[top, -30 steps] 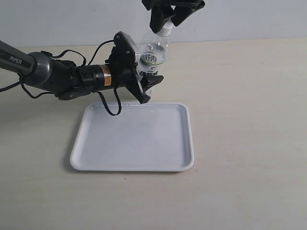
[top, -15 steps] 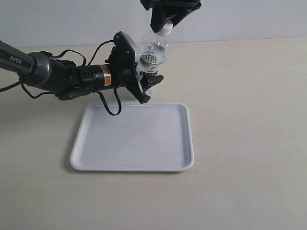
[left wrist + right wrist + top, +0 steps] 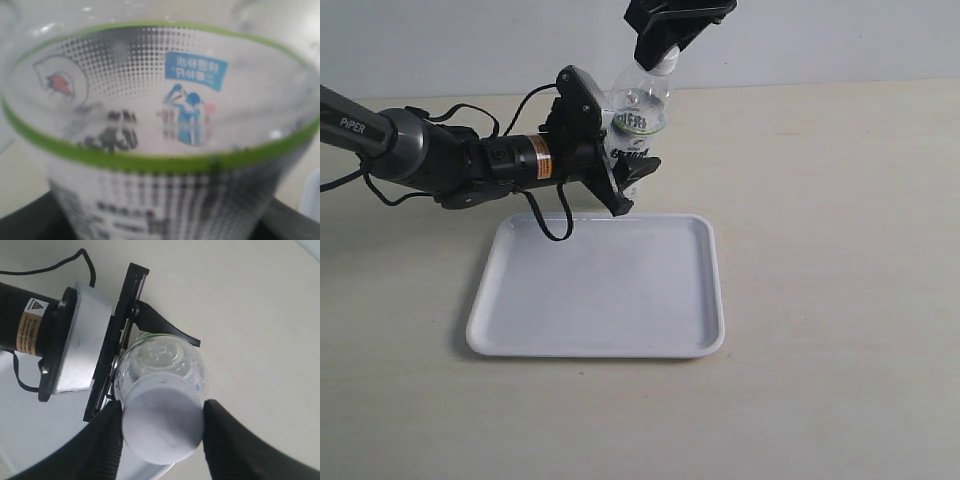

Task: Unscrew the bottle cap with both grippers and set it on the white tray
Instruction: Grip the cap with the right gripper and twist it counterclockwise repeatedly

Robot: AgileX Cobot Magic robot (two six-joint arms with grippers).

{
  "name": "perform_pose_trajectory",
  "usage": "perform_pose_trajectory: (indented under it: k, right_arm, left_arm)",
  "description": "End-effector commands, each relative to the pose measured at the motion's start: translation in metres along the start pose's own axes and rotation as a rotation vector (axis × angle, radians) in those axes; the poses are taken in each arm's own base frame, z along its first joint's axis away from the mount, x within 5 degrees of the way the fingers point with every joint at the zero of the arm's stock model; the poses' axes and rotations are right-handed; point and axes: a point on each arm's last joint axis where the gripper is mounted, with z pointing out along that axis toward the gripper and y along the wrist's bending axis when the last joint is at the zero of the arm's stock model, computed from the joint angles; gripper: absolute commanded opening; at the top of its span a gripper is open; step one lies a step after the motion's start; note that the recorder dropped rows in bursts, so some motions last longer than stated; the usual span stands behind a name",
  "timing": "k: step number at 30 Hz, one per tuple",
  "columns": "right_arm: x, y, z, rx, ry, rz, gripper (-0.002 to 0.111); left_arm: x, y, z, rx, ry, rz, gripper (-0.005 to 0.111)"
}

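Exterior view: the left black gripper (image 3: 623, 168) clamps the slim clear plastic bottle (image 3: 642, 105) just behind the square white plastic tray (image 3: 600, 290); the right black gripper (image 3: 666, 48) covers its small white cap (image 3: 666, 66). Left wrist view: the blurred label (image 3: 160, 100). Right wrist view: both fingers (image 3: 102, 450) pinch the cap atop the bottle.

The black left arm (image 3: 420, 150) lies low and nearly level, reaching in from the left of the slim clear plastic bottle (image 3: 645, 100). Its left tool (image 3: 625, 152), carried on a grey block (image 3: 75, 340) ahead of an orange-labelled wrist (image 3: 542, 160), is clamped across the bottle's labelled body, one finger (image 3: 167, 330) on each side. The black right tool (image 3: 665, 45) hangs directly above the bottle. Its fingers (image 3: 102, 445) press against opposite sides of the small round white plastic cap (image 3: 162, 427).
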Motion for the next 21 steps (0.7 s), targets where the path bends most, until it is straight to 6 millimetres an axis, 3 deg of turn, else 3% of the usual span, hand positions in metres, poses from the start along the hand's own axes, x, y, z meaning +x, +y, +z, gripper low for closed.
perform_pose_trajectory:
  k: [1, 21]
  right_arm:
    - [-0.0002, -0.0001, -0.0001, -0.004, -0.008, -0.118, 0.0]
    - [-0.0004, 0.0003, -0.0001, -0.005, -0.013, -0.693, 0.0]
  left_arm:
    - [-0.0034, 0.0008, -0.0004, -0.006, 0.003, -0.008, 0.0]
    - [-0.003, 0.0009, -0.0004, -0.007, 0.008, -0.013, 0.0]
